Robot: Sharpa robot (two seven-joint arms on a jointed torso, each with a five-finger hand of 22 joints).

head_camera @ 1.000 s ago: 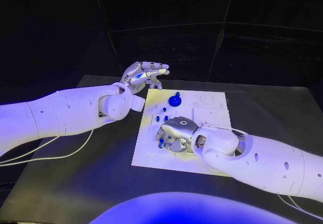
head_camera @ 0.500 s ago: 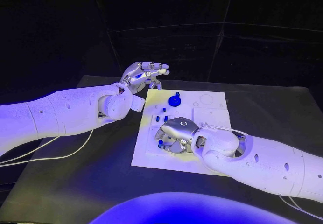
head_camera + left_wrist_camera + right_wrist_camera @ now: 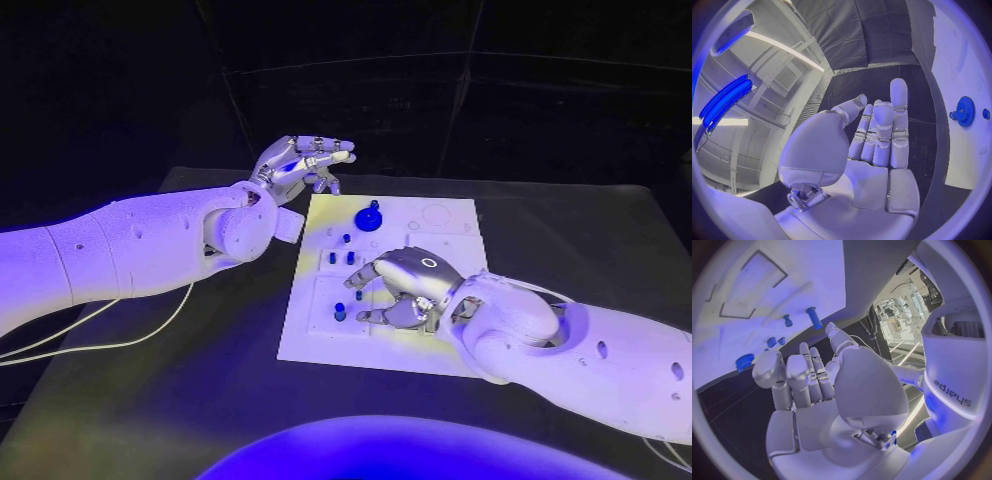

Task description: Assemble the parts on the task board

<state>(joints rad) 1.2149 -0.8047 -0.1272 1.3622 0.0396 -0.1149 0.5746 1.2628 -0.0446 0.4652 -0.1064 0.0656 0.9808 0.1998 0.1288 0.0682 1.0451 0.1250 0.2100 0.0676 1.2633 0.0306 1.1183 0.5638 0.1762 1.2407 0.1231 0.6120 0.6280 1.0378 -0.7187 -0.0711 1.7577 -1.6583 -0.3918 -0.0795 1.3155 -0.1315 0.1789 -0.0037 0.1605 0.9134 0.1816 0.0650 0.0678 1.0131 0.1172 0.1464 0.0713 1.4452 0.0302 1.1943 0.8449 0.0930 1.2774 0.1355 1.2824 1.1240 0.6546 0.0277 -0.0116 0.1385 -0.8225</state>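
Observation:
The white task board (image 3: 441, 228) lies in the middle of the black table. A blue gear with a knob (image 3: 372, 216) stands near its far edge. Small blue pegs (image 3: 330, 257) stand along its left side, and another blue part (image 3: 340, 313) sits lower down. My right hand (image 3: 405, 290) hovers over the board's middle with its fingers bent down, holding nothing. In the right wrist view the pegs (image 3: 814, 317) stand just beyond my right hand's fingertips (image 3: 802, 371). My left hand (image 3: 303, 159) is raised beyond the board's far left corner, empty, fingers stretched out (image 3: 879, 135). The gear (image 3: 964, 111) is off to its side.
Black table (image 3: 159, 370) surrounds the board on every side. A white cable (image 3: 101, 335) lies on the table under my left arm. The board (image 3: 444, 216) carries outlined recesses near its far right corner.
My right hand has drawn back to the right, off the board's left side, uncovering the blue part there. My left hand holds its place. The camera has shifted slightly.

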